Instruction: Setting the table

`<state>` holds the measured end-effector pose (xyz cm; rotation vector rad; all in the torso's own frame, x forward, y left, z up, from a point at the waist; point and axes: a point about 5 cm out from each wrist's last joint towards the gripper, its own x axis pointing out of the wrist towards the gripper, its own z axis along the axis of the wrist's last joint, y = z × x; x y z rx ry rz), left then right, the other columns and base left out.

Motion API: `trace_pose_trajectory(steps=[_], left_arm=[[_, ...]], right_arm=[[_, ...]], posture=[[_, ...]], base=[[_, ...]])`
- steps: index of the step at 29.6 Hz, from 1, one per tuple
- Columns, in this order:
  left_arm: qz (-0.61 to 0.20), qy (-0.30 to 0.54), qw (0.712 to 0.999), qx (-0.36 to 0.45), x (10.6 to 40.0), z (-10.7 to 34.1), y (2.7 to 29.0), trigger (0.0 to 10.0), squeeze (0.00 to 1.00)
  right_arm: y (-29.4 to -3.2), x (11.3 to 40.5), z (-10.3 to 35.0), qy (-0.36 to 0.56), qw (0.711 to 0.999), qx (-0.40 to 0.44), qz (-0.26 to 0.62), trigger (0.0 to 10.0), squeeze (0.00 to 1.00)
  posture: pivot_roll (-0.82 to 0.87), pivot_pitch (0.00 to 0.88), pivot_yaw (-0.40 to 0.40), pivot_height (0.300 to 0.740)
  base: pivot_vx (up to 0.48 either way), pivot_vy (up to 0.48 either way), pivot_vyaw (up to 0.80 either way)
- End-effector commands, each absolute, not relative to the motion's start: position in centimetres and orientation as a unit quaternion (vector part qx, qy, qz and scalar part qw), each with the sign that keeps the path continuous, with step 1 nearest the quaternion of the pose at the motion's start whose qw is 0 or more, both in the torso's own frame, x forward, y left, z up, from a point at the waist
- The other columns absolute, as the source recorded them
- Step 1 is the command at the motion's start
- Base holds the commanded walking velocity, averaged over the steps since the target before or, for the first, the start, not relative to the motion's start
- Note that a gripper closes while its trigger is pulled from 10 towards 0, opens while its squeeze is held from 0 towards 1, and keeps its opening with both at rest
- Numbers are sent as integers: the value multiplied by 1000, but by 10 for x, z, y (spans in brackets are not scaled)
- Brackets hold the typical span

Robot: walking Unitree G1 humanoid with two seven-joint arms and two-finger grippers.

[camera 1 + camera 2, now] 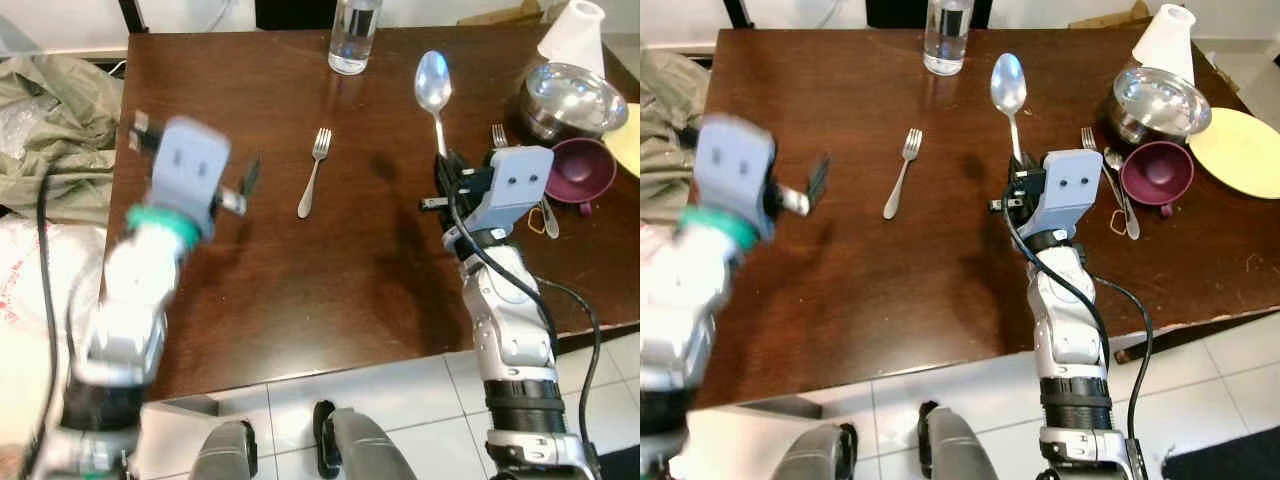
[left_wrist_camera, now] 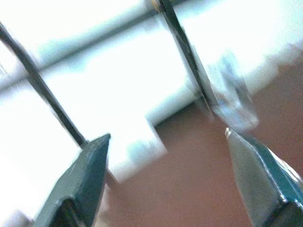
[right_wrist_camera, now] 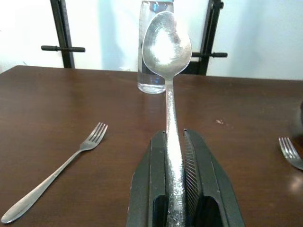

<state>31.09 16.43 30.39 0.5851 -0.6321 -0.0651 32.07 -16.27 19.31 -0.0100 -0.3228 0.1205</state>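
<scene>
My right gripper (image 3: 174, 135) is shut on the handle of a large silver spoon (image 1: 433, 85). It holds the spoon above the dark wooden table (image 1: 300, 290), bowl end pointing away toward the water glass (image 1: 352, 35). A silver fork (image 1: 314, 172) lies on the table to the left of the spoon, with its tines toward the far side. My left gripper (image 1: 245, 188) is blurred and hovers over the left part of the table, left of the fork. Its fingers (image 2: 90, 165) stand wide apart with nothing between them.
At the right end of the table stand a steel bowl (image 1: 570, 100), a maroon cup (image 1: 582, 170), a yellow plate (image 1: 1245, 150) and a white cone (image 1: 1165, 40). A second fork (image 1: 1090, 140) and spoon (image 1: 1122, 195) lie beside the cup. Olive cloth (image 1: 50, 110) lies off the table's left edge.
</scene>
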Motion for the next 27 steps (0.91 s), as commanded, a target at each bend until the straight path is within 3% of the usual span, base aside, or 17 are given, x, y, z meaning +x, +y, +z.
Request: trace_pose_trajectory(steps=[1, 4, 7, 9, 10, 12, 13, 16, 17, 18, 19, 20, 22, 23, 24, 26, 27], left_arm=[[-10, -366, 872, 326, 306, 330, 166, 10000, 0], [38, -460, 803, 376, 296, 388, 170, 10000, 0], [58, -492, 775, 393, 291, 403, 170, 10000, 0], [96, -549, 709, 432, 279, 422, 165, 10000, 0], [96, -549, 709, 432, 279, 422, 165, 10000, 0], [145, -601, 653, 438, 266, 431, 161, 10000, 0], [165, -617, 637, 432, 262, 433, 161, 10000, 0], [167, -616, 638, 432, 265, 432, 161, 10000, 0], [139, -556, 707, 415, 284, 420, 167, 10000, 0], [111, -508, 754, 401, 299, 409, 170, 10000, 0], [69, -400, 846, 347, 321, 381, 176, 10000, 0], [69, -400, 846, 347, 321, 381, 176, 10000, 0], [-10, -257, 935, 242, 341, 334, 177, 10000, 0], [-10, -257, 935, 242, 341, 334, 177, 10000, 0], [-47, -156, 968, 190, 346, 304, 177, 10000, 0], [-50, -107, 982, 145, 347, 288, 180, 10000, 0], [26, -66, 995, 75, 349, 277, 200, 10000, 0]], right_arm=[[-166, 319, 193, -157, 986, -8, 53, 10000, 0], [-164, 320, 193, -156, 986, -8, 56, 10000, 0], [-163, 320, 193, -156, 986, -8, 57, 10000, 0], [-162, 319, 194, -155, 986, -7, 57, 10000, 0], [-162, 319, 194, -155, 986, -7, 57, 10000, 0], [-161, 318, 193, -153, 987, -4, 55, 10000, 0], [-161, 318, 192, -152, 987, -4, 55, 10000, 0], [-162, 317, 191, -150, 987, -3, 54, 10000, 0], [-162, 317, 190, -147, 988, -2, 54, 10000, 0], [-162, 317, 190, -146, 988, 0, 53, 10000, 0], [-162, 318, 189, -144, 988, 0, 53, 10000, 0], [-162, 318, 189, -144, 988, 0, 53, 10000, 0], [-162, 318, 188, -142, 989, 2, 53, 10000, 0], [-162, 318, 188, -142, 989, 2, 53, 10000, 0], [-162, 317, 187, -140, 989, 2, 53, 10000, 0], [-162, 317, 186, -137, 989, 3, 54, 10000, 0], [-162, 316, 183, -133, 990, 3, 55, 10000, 0]], posture=[[-39, 97, -11, 740], [-34, 99, -10, 740], [-34, 99, -10, 740], [-33, 102, -7, 740], [-33, 102, -7, 740], [-35, 106, -4, 740], [-36, 106, -4, 740], [-32, 107, -4, 740], [-30, 107, 0, 740], [-30, 106, 0, 740], [-26, 106, 3, 740], [-26, 106, 3, 740], [-26, 108, 6, 740], [-26, 108, 6, 740], [-28, 110, 4, 740], [-24, 112, 6, 740], [-24, 112, 7, 740]], base=[[0, 0, 0], [0, 0, 0], [0, 0, 0], [0, 0, 0], [0, 0, 0], [0, 0, 0], [0, 0, 0], [0, 0, 0], [0, 0, 0], [0, 0, 0], [0, 0, 0], [0, 0, 0], [0, 0, 0], [0, 0, 0], [0, 0, 0], [0, 0, 0], [0, 0, 0]])
